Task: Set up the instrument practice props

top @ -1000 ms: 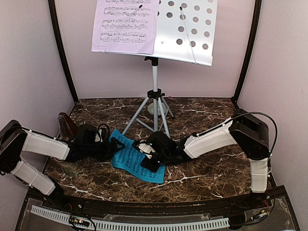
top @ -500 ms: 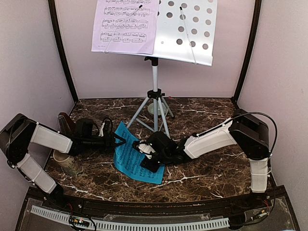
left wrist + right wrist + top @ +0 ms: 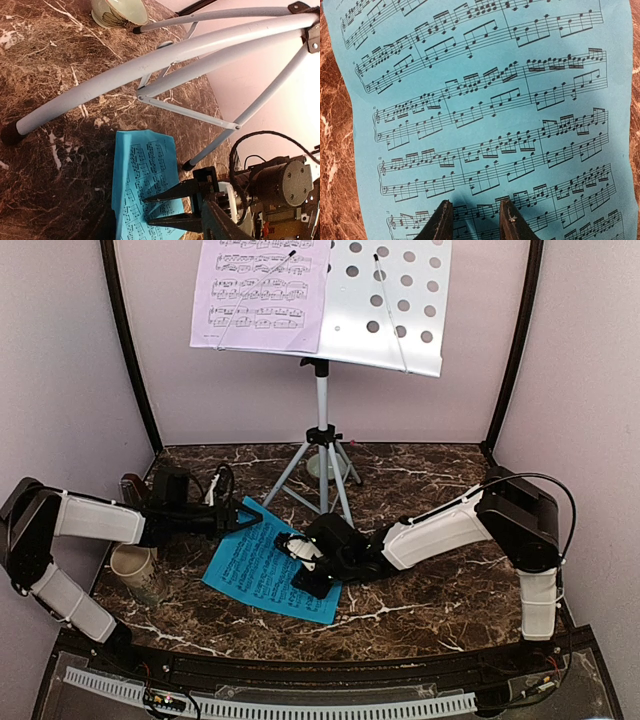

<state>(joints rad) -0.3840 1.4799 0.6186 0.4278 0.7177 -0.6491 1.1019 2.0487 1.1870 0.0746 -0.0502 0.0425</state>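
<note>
The silver tripod music stand stands at the back, and its perforated grey tray holds the lilac sheet on its left half. The bright-blue sheet lies curved on the marble table, its left part raised. My right gripper is open, its tips low over the sheet's right part; in the right wrist view the gripper shows only blue paper between its tips. My left gripper is open at the sheet's far corner; in the left wrist view it hovers over the sheet. The dark-brown metronome stands mostly hidden behind the left arm.
A cream mug stands at the near left under the left arm. A small pale-green bowl sits behind the tripod legs. Pink walls and black corner posts close in the table.
The blue sheet's left edge, lifted and folded over before, now reaches farther left, still raised. My left gripper has moved up. The right gripper has not moved.
</note>
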